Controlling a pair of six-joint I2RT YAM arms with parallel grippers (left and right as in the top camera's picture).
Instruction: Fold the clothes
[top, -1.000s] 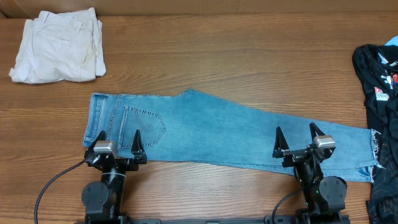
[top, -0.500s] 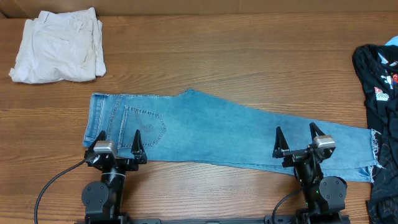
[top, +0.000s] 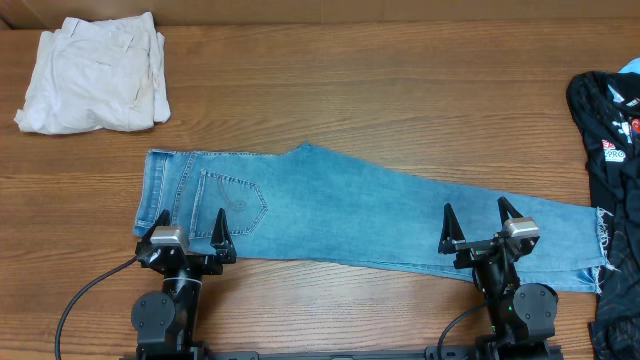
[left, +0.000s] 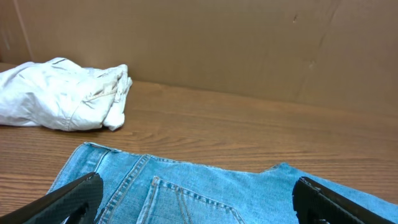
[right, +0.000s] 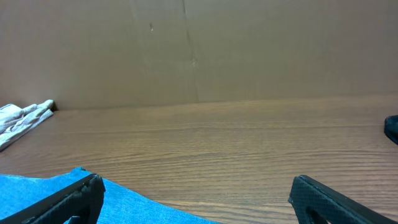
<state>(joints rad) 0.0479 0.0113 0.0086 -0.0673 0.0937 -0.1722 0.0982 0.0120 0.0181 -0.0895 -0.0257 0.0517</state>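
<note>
The clothes, a pair of light blue jeans (top: 350, 205), lie flat across the table's near half, waistband at the left, frayed hems at the right. A stitched back pocket (left: 205, 202) shows in the left wrist view. My left gripper (top: 190, 222) stands open over the waistband's near edge, nothing between its fingers (left: 74, 196). Over the lower legs my right gripper (top: 476, 217) is open too, holding nothing. In the right wrist view the denim (right: 118, 199) fills the lower left between the wide fingertips (right: 323, 196).
A cream-white folded garment (top: 95, 75) lies at the far left corner. A black garment with red-and-white print (top: 610, 130) lies at the right edge. A brown cardboard wall (left: 249, 43) closes off the far side of the wooden table (top: 380, 90).
</note>
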